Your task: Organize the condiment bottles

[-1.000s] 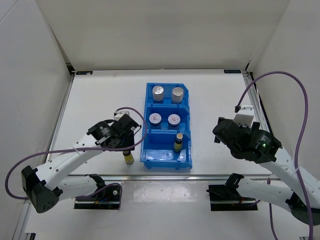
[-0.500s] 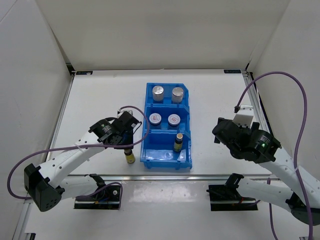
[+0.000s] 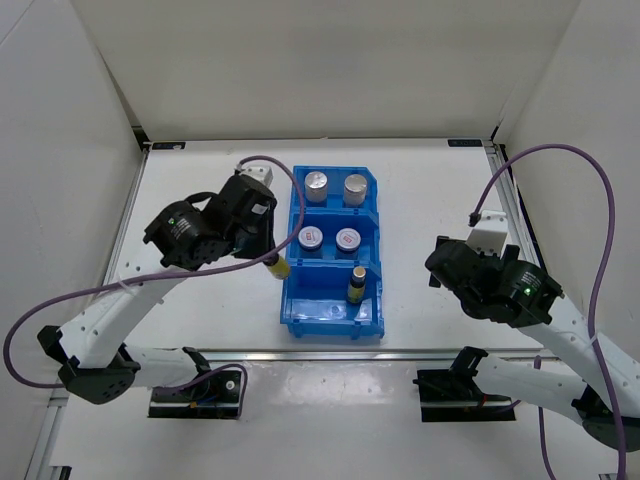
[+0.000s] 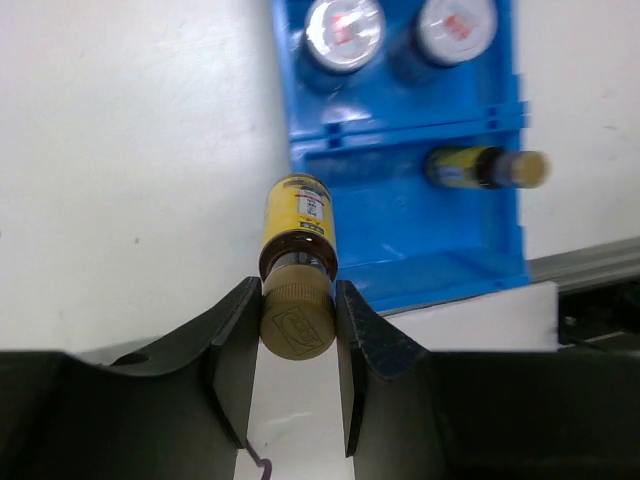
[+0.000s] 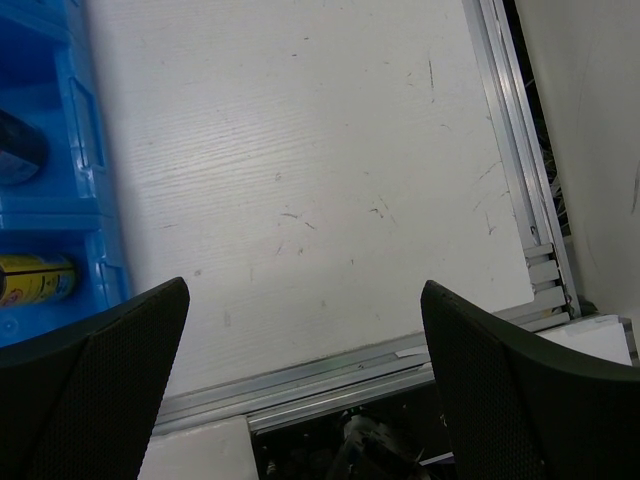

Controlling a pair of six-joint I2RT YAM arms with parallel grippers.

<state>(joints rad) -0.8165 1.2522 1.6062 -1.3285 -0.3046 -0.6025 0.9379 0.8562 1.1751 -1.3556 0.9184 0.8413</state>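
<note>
My left gripper (image 4: pixel 297 322) is shut on the tan cap of a tiny amber yellow-labelled bottle (image 4: pixel 297 228), holding it in the air over the left wall of the blue bin (image 3: pixel 330 312). In the top view the held bottle (image 3: pixel 279 266) hangs below my left gripper (image 3: pixel 262 248). The bin's back compartment holds two silver-capped shakers (image 3: pixel 316 186) (image 3: pixel 355 188). The middle compartment holds two jars with red-marked lids (image 3: pixel 311 238) (image 3: pixel 348 239). The front compartment holds the other amber bottle (image 3: pixel 356 284). My right gripper (image 5: pixel 305 380) is open and empty, right of the bin.
The metal rail of the table's near edge (image 5: pixel 380 365) runs below my right gripper. Rails also line the left edge (image 3: pixel 125 240) and right edge (image 3: pixel 505 195) of the table. White walls stand on three sides.
My left arm has lifted the amber bottle off the table by the bin's front left corner and carried it up and back, over the bin's left wall. The right arm has not moved.
</note>
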